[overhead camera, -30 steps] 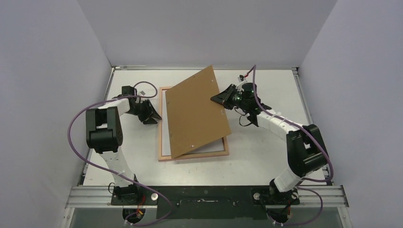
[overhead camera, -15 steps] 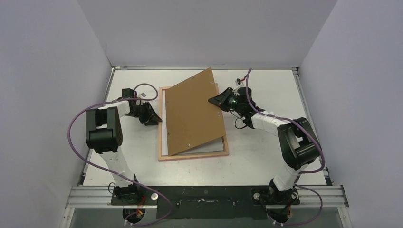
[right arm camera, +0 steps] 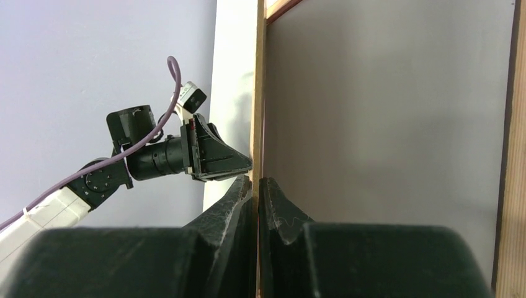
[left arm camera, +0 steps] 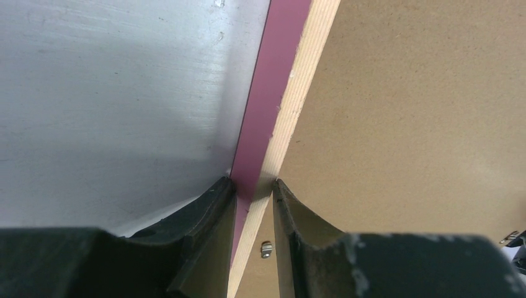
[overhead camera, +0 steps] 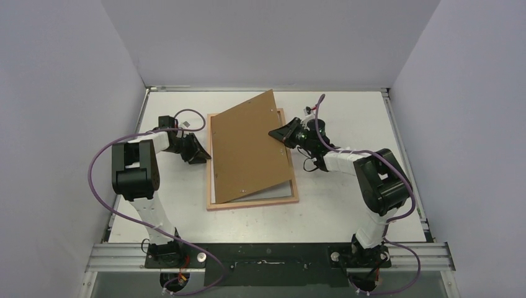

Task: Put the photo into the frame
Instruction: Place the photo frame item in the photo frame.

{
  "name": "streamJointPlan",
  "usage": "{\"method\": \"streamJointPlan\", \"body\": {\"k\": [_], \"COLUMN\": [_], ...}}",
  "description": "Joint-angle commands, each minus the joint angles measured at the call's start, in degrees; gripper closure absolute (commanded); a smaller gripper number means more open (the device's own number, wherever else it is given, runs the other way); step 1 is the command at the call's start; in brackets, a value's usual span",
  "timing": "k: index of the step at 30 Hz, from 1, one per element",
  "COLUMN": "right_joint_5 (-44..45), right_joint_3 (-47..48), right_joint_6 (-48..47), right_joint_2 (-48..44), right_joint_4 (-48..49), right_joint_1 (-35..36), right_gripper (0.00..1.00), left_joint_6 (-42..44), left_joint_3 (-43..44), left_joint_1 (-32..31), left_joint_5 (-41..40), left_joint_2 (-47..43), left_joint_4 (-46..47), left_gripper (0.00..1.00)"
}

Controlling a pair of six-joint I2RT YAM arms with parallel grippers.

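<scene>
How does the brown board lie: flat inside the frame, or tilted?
Tilted: the backing board sits skewed across the frame, its right edge pinched by the right gripper.

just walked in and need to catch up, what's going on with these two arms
The left hand is clamped on the left rail of the frame, which lies back-up on the table. The right hand pinches the right edge of the brown backing board, which sits skewed over the frame and is not seated in it. A pale sheet shows inside the frame by its near rail; I can't tell whether it's the photo.
</scene>
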Motion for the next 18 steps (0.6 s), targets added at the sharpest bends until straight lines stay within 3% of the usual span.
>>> {"method": "streamJointPlan", "body": {"k": [1, 9, 18], "right_joint_5": [0.0, 0.7, 2.3], "right_joint_3": [-0.7, -3.0, -2.0], "right_joint_6": [2.0, 2.2, -5.1], "right_joint_2": [0.3, 0.9, -0.4], "right_joint_4": [10.0, 8.1, -1.2], "right_joint_1": [1.0, 1.6, 2.4], "right_gripper": [1.0, 1.0, 0.85], "left_joint_6": [-0.6, -2.8, -4.0], "left_joint_3": [0.6, -0.3, -1.5], "left_joint_1": [0.5, 0.5, 0.9], "left_joint_5": [-0.5, 1.7, 1.6], "left_joint_2": [-0.7, -0.5, -0.6], "left_joint_4": [2.2, 4.4, 6.1], "left_gripper": [0.74, 0.74, 0.74]}}
